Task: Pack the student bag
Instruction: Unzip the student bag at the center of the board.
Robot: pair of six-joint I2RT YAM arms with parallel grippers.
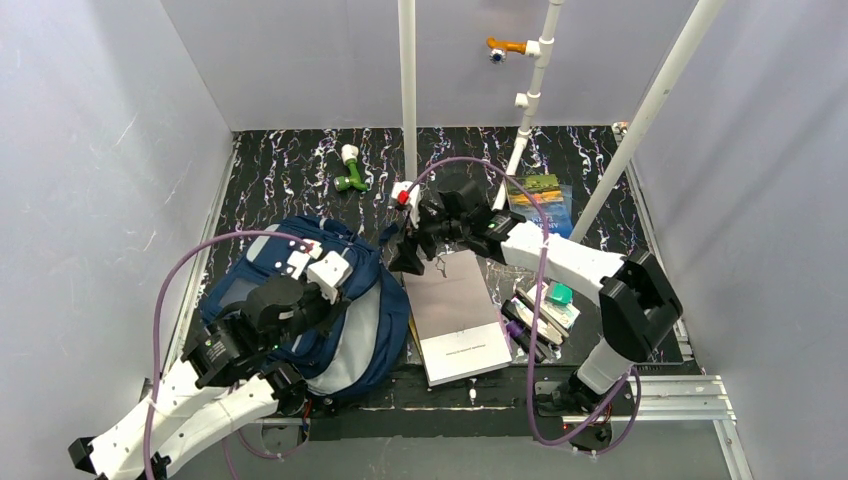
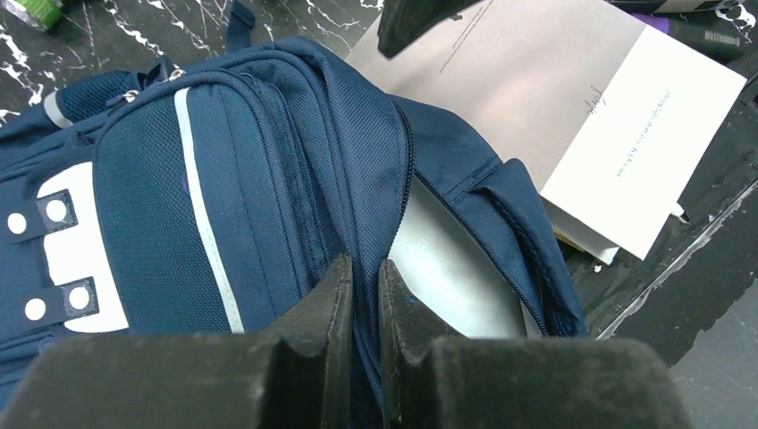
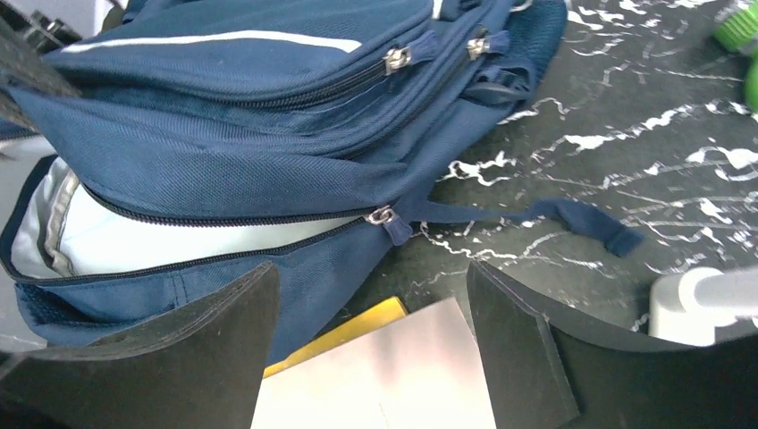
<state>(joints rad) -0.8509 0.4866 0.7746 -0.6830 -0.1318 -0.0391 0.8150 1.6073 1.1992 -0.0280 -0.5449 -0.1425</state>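
From above, the student bag (image 1: 300,300) lies flat on the left side of the bench (image 1: 280,170), its open mouth facing right toward a grey book (image 1: 460,315) just beside it. My left gripper (image 1: 345,290) sits on the bag's right edge, at that mouth. My right gripper (image 1: 408,255) hangs over the far end of the book, close to the bag. A heap of small stationery (image 1: 545,310) waits to the right of the book, presumably more to pack.

At my left wrist, the fingers (image 2: 335,295) are closed almost together, with a fold of navy fabric pinched between them. It is the upper lip of the main compartment. I judge I hold it so the lip lifts and the mouth gapes. The pale lining (image 2: 456,268) shows inside the slit, and the book lies just past the opening.

At my right wrist, the fingers (image 3: 223,340) stand wide apart with nothing in them. Between them I look down on the corner of the grey book, with a yellow edge (image 3: 357,326) showing under it. The compartment's zip pull (image 3: 383,216) lies right ahead, at the end of the open slit. This spread suits taking the book by its edge, which I judge is the step in hand. The risk is the book catching on the lower lip, which nothing holds down.
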